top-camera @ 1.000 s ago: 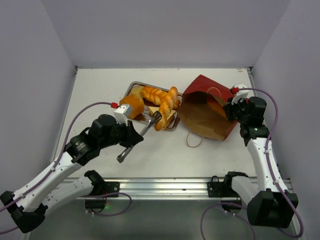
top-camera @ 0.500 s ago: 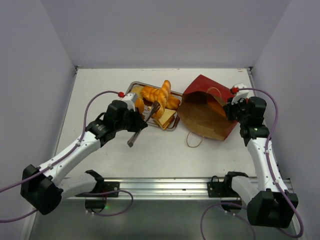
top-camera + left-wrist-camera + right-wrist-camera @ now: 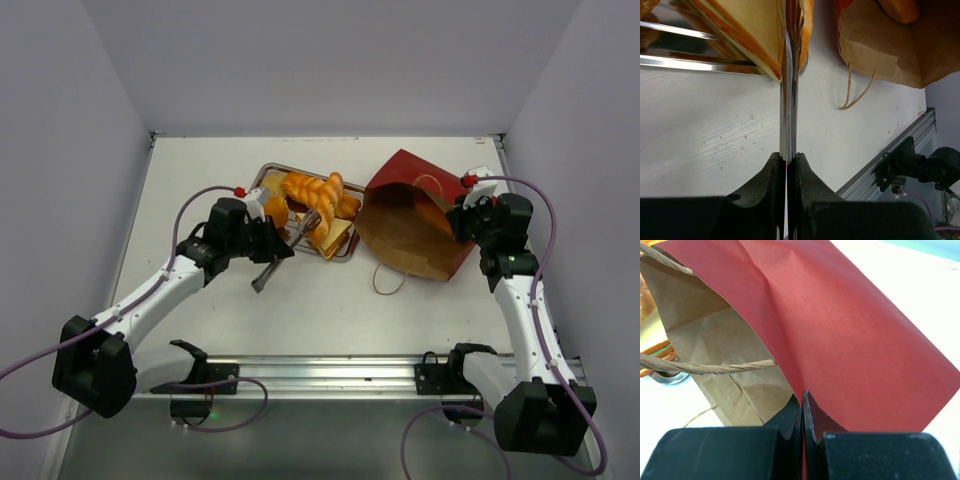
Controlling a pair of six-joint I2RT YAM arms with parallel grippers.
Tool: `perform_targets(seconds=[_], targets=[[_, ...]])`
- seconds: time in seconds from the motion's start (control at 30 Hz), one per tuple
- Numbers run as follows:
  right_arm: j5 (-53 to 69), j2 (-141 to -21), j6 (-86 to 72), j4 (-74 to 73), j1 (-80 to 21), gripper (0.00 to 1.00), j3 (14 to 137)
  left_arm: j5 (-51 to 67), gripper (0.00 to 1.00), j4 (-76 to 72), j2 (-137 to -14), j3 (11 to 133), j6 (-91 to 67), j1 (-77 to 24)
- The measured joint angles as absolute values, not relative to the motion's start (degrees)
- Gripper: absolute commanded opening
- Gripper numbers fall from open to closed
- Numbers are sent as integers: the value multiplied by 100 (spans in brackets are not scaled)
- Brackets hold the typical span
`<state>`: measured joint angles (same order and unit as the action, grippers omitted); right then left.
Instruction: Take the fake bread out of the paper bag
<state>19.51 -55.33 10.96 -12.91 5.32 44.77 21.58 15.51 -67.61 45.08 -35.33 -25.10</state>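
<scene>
While the right hand (image 3: 802, 407) pinched the paper bag (image 3: 850, 340), the left hand (image 3: 788, 165) squeezed tongs (image 3: 788, 110) around a roll (image 3: 325, 200) over the tray (image 3: 270, 170). Next, it probably needed to let go gently.

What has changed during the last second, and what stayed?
The left gripper, shut on the metal tongs, moved away from the robot and lowered the long braided roll toward the other bread on the tray. The tongs still pinch the roll. Unchanged: the right gripper shut on the edge of the paper bag, the bag itself, one piece inside it.
</scene>
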Motion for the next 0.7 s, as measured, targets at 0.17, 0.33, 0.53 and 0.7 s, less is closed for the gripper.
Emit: perform_targets(seconds=[0.17,0.33,0.53,0.7], targets=[[1949,-5533,1096,-1291,532,1,4477,2239,13,1553,-6904,4508,-3489,-2451],[1951,-5533,1096,-1291,532,1,4477,2259,24,1553,-6965,4508,-3470,-2362],[1951,-5533,1096,-1291,532,1,4477,2259,35,1553,-6965,4508,-3391,-2307],[1951,-5533,1094,-1291,532,1,4477,2255,37,1555,-6965,4510,-3363,-2287]])
